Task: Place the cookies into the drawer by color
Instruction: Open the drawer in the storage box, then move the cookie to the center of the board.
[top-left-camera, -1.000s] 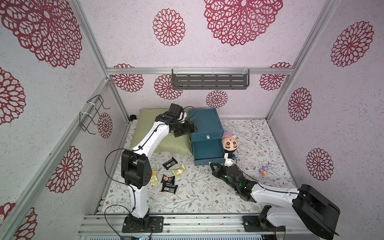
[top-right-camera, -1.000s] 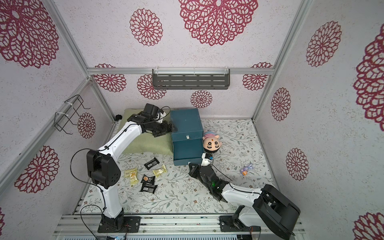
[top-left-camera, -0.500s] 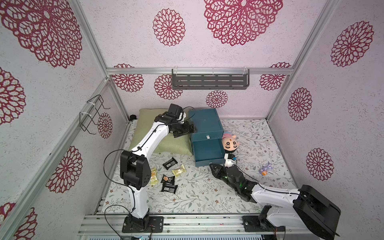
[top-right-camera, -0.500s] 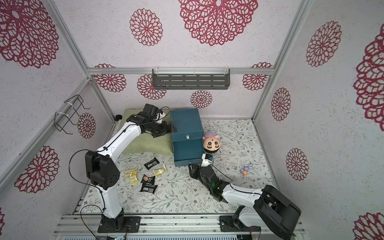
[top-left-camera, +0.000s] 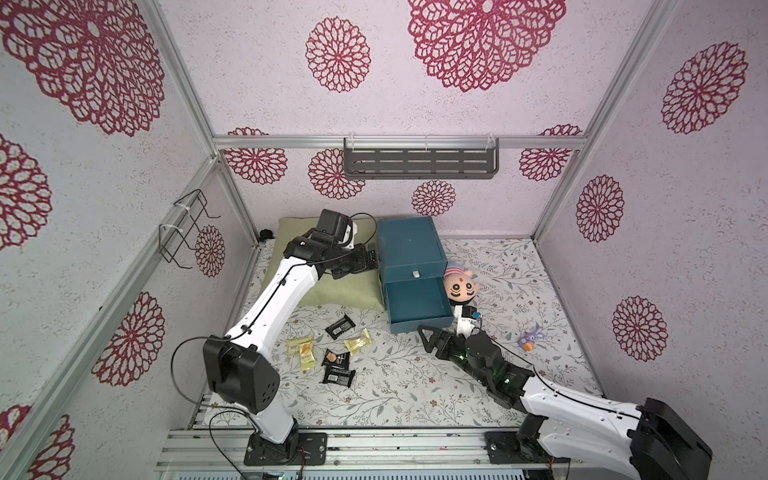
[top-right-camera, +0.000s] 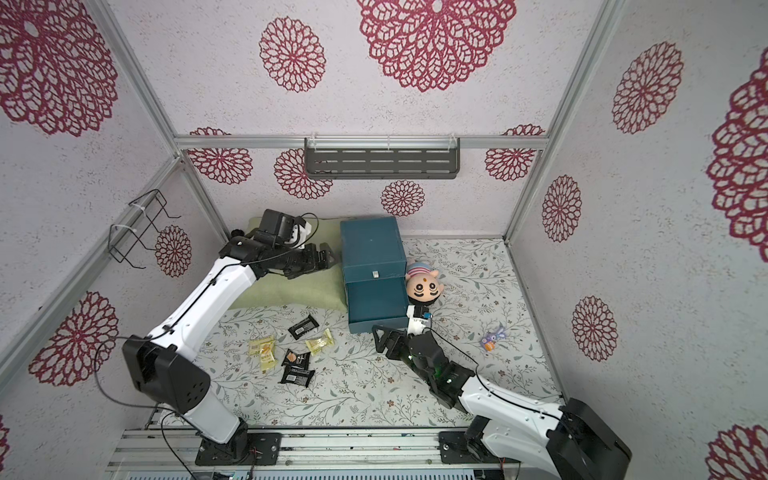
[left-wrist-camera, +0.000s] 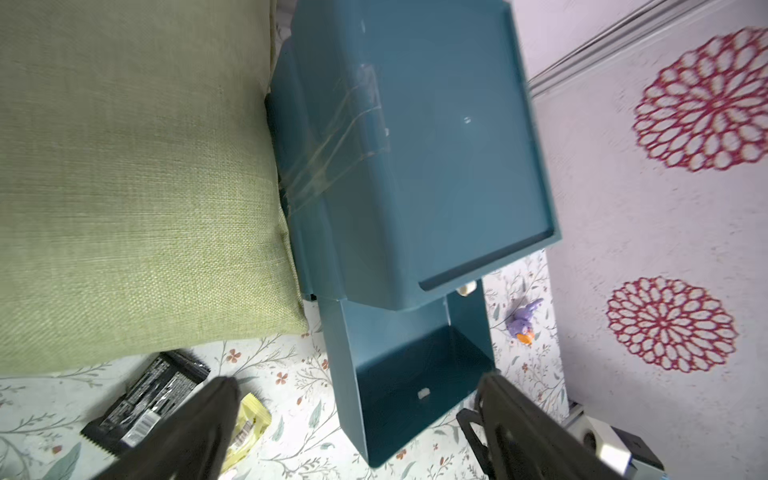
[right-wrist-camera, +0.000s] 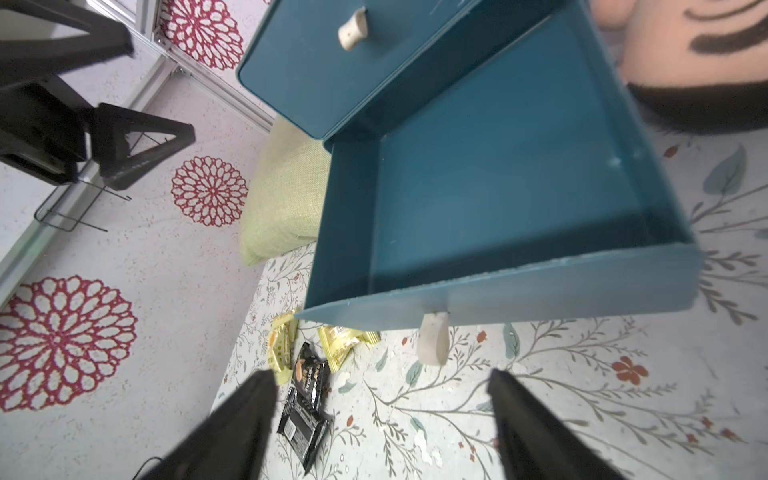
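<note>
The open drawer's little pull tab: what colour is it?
Creamy white; the pull tab shows best in the right wrist view.

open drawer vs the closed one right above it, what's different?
The lower drawer is pulled out, its inside exposed and bare; the upper drawer is pushed in, contents hidden. The lower drawer's pull sits just ahead of the open right gripper, not gripped; the upper drawer's pull is farther from it. Shared: teal, each with a small white tab pull.
</note>
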